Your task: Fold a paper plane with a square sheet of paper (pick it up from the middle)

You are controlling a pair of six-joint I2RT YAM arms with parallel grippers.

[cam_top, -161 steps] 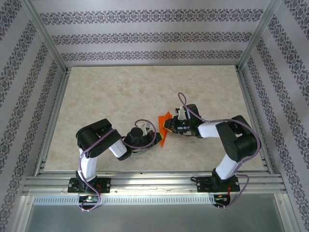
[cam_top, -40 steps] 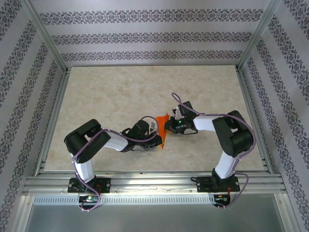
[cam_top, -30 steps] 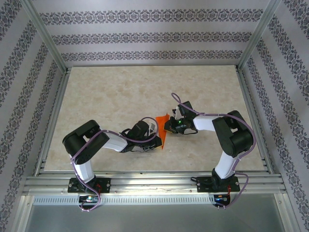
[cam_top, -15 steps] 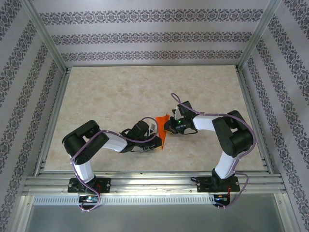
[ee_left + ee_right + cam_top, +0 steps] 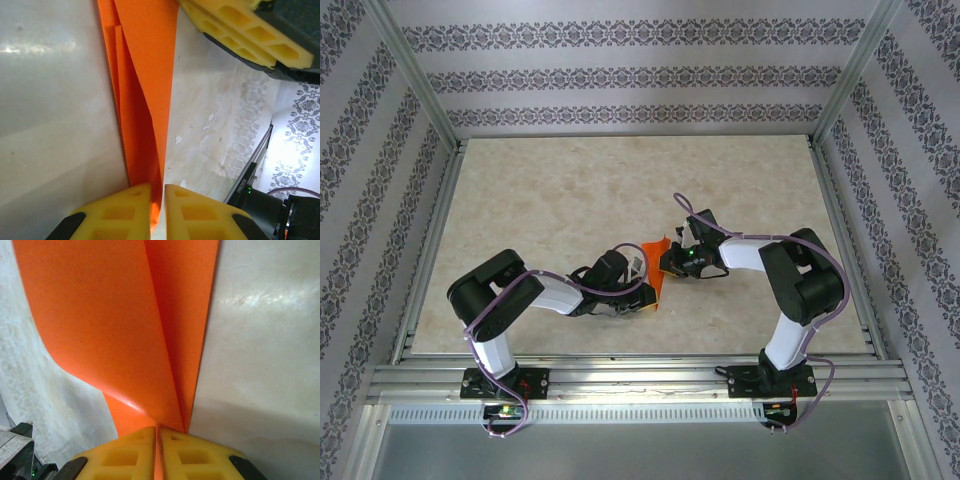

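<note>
Right now there's 1 orange paper on the tabletop, part-folded and standing up on edge rather than lying flat. There are 2 arms, 1 each side of it: the left arm comes in from the paper's left, the right arm from its right. The left jaws are at the paper's end nearer the arm bases, the right jaws at its farther end. The 2 sets sit close together w/ the paper btwn them.

Left wrist view: 2 yellow fingers w/ a thin slot btwn them, and the paper's lower edge runs into that slot. The jaws are narrow. A pale sliver shows beside the paper inside the slot, so can't tell if they pinch it or just bracket it. At least 2 layers are visible, 1 lapped over the other. 1 yellow finger of the right jaws sits just beside the paper's right edge.

Right wrist view: 2 yellow fingers w/ pads all but touching and the paper caught in the hairline gap, i.e. the jaws are closed down on the paper. 2 flaps fan out from the pinch and meet along 1 crease. The left flap is wide & curled, the right flap narrow & straight.

Beyond the paper are 3 walls w/ striped patterned wallpaper. 1 metal rail runs on its near side, by the arm bases.
</note>
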